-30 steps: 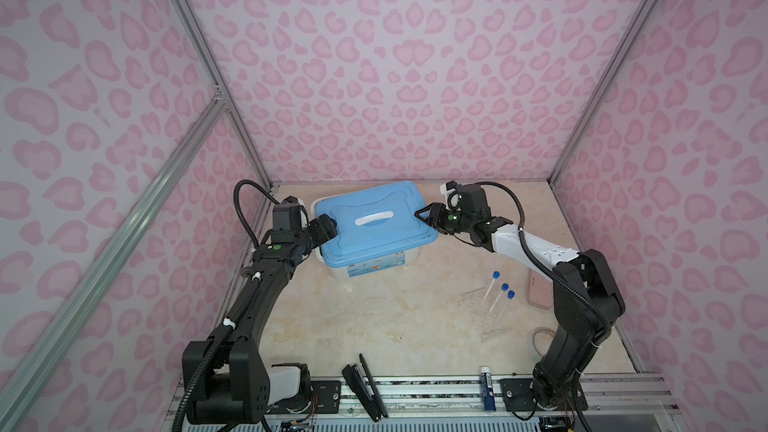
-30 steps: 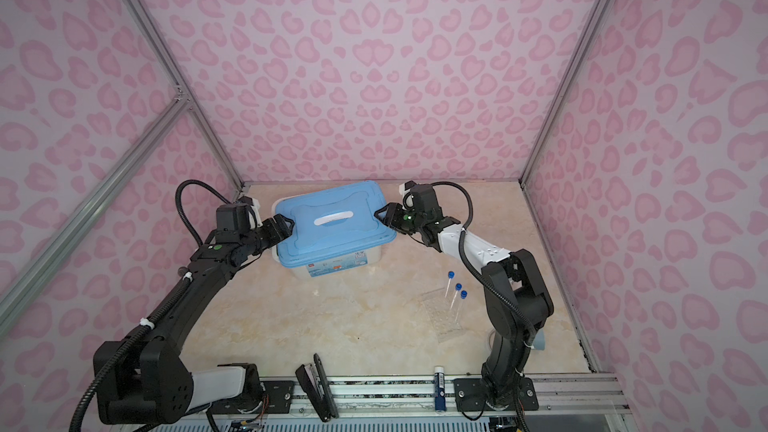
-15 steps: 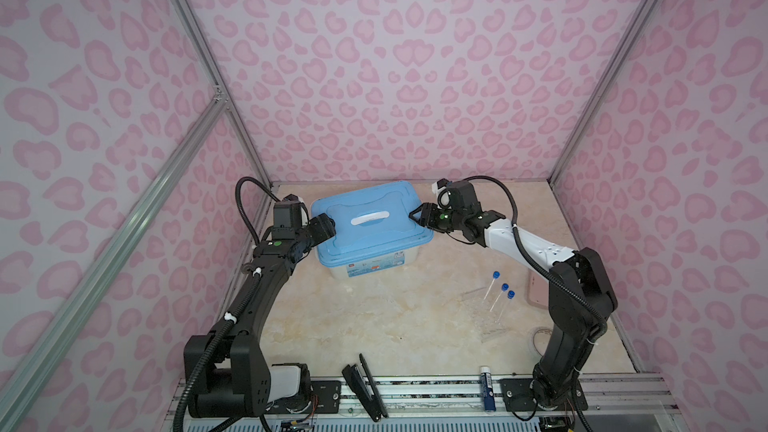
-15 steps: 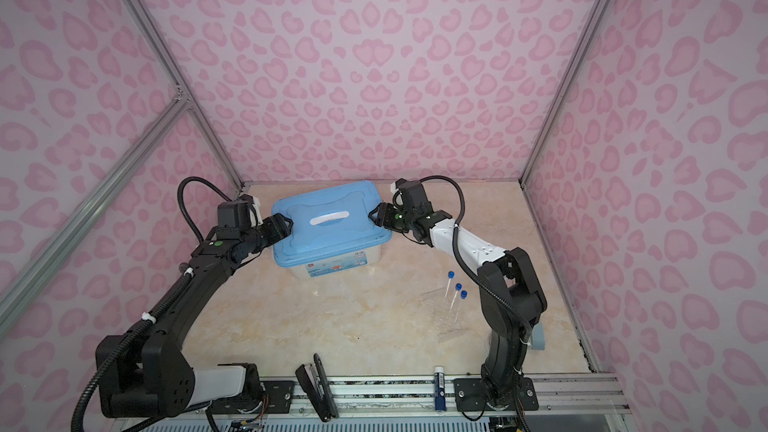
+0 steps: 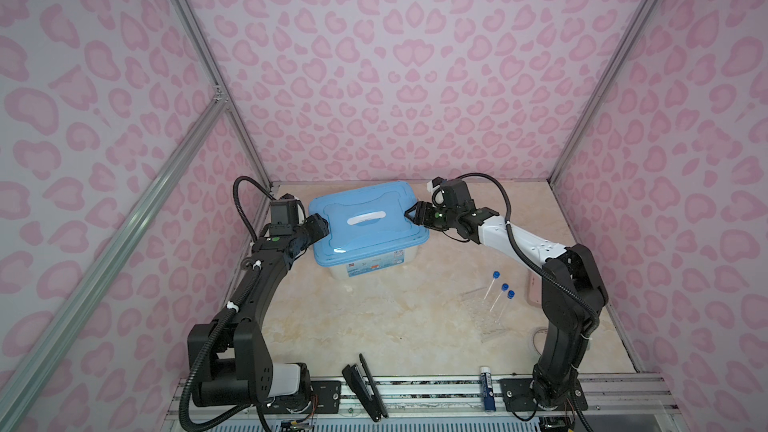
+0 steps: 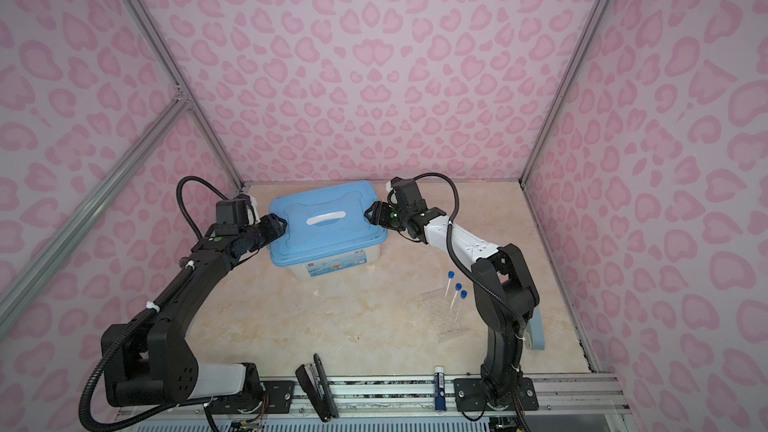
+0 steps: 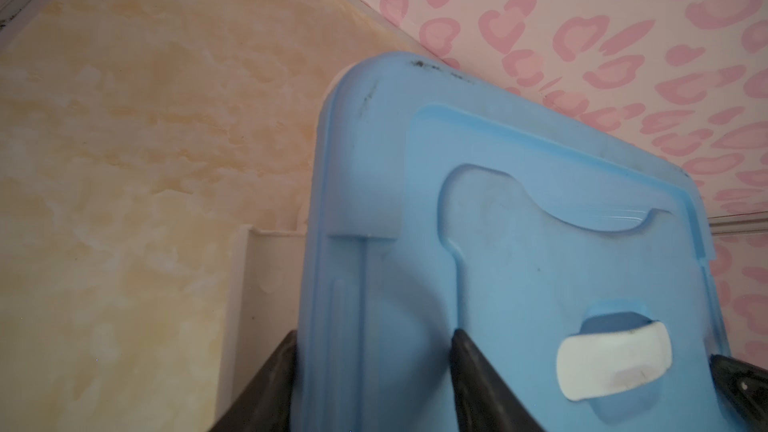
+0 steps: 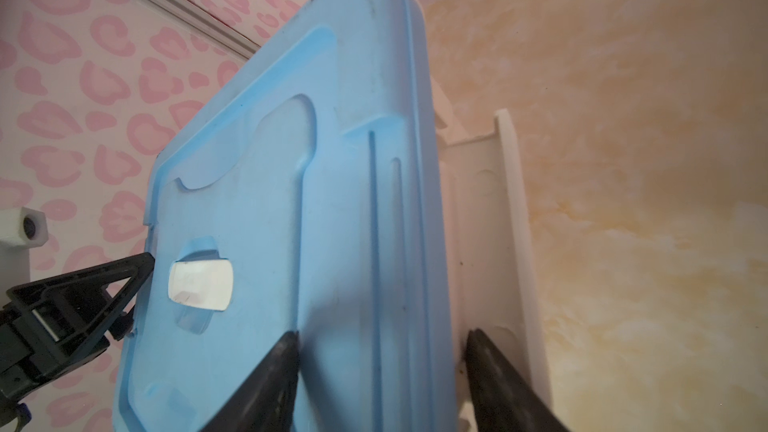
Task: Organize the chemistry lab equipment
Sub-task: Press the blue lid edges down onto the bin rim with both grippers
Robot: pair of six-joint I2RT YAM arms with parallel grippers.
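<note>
A clear box (image 5: 365, 270) is sitting at the far middle of the tabletop (image 5: 374, 326), close to the back wall, and a blue lid (image 5: 365, 238) with a white handle (image 5: 366, 216) is lying over it. Both arms are reaching in to the lid from opposite sides.

The left end effector (image 5: 322, 222) is meeting the lid's left rim. In the left wrist view its jaws are standing part-way apart and straddling that rim. One finger (image 7: 469, 367) is lying on the lid's top face and the other (image 7: 266, 376) is sitting outside the rim, beside the box's white latch (image 7: 257, 284). Whether it is actually clamping the lid I cannot tell.

The right end effector (image 5: 411, 214) is meeting the lid's right rim. In the right wrist view its jaws are also standing apart. One finger (image 8: 278, 367) is resting on the lid's top and the other (image 8: 494, 367) is standing just off the lid's edge, next to the white latch (image 8: 486, 222) on that side. It is not visibly squeezing anything.

The three blue-capped tubes (image 5: 505, 286) are leaning in the clear rack (image 5: 486, 313) on the right half of the tabletop, nearer than the box and just left of the right arm's elbow. Both top views are showing them there.

A black stapler (image 5: 365, 386) is lying at the near edge around the middle. A blue-and-white stick (image 5: 487, 388) is lying at the near edge further right.
</note>
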